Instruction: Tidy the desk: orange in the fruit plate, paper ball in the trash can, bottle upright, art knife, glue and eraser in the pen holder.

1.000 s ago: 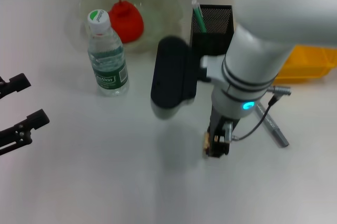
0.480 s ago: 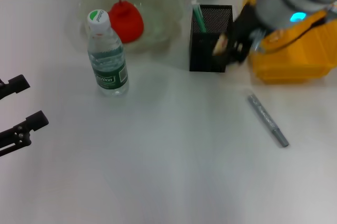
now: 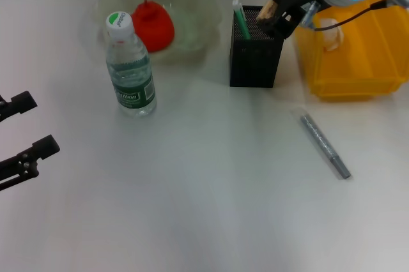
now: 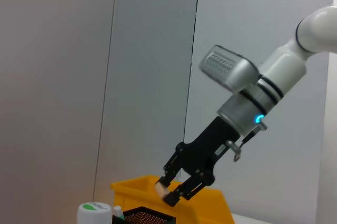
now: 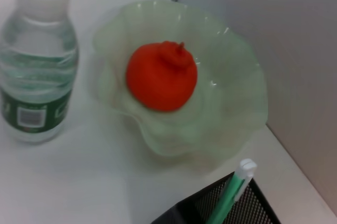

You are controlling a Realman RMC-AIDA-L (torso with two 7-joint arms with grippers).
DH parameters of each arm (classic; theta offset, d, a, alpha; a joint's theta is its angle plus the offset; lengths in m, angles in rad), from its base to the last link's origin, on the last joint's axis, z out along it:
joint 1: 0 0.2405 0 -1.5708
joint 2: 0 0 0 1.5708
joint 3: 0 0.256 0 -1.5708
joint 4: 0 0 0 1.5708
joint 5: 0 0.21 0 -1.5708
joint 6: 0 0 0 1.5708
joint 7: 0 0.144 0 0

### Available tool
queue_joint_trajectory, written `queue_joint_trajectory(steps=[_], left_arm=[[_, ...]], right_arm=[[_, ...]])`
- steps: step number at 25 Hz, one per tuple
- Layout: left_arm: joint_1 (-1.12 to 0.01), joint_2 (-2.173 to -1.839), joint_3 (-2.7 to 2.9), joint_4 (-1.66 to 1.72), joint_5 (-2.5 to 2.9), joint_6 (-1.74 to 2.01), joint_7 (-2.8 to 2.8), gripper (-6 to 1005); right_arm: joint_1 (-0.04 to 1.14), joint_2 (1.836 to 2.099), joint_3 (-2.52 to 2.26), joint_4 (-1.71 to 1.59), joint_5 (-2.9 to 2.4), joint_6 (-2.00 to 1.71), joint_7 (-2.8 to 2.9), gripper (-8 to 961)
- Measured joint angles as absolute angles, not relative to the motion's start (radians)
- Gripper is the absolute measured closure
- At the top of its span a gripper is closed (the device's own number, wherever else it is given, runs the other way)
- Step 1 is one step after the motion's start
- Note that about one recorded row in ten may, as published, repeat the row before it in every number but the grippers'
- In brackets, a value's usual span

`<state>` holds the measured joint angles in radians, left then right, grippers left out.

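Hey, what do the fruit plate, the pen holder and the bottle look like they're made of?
Fruit plate: pale green, translucent and glossy with a wavy rim, so probably glass or clear plastic. Pen holder: black perforated mesh, likely metal with a matte finish. Bottle: clear ribbed plastic with a printed label and a white cap.

Bottle stands before the fruit plate, left of the pen holder.

Black mesh pen holder, translucent plate.
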<state>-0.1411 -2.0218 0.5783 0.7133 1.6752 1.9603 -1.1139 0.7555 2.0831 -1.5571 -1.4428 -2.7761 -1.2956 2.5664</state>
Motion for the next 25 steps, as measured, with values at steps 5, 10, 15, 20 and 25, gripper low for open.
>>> queue_joint_trajectory(steps=[5,10,15,20,25], left_arm=[[-0.142,-2.022,0.578,0.713,1.675,1.961,-1.112,187],[-0.142,-2.022,0.579,0.713,1.675,1.963,-1.104,186],[-0.141,-2.022,0.581,0.713,1.675,1.967,-1.09,186],[-0.142,-2.022,0.58,0.713,1.675,1.968,-1.09,186],[-0.14,-2.022,0.578,0.716,1.675,1.973,-1.089,187]], right_arm=[[0.766,2.083,-1.563,-1.346,-2.775,-1.187,2.565,550],[0.791,2.084,-1.557,-1.254,-2.77,-1.133,2.572,549],[0.792,2.087,-1.56,-1.25,-2.768,-1.128,2.574,431],[0.779,2.087,-1.556,-1.31,-2.744,-1.169,2.582,320],[0.759,2.084,-1.55,-1.451,-2.744,-1.298,2.638,326]])
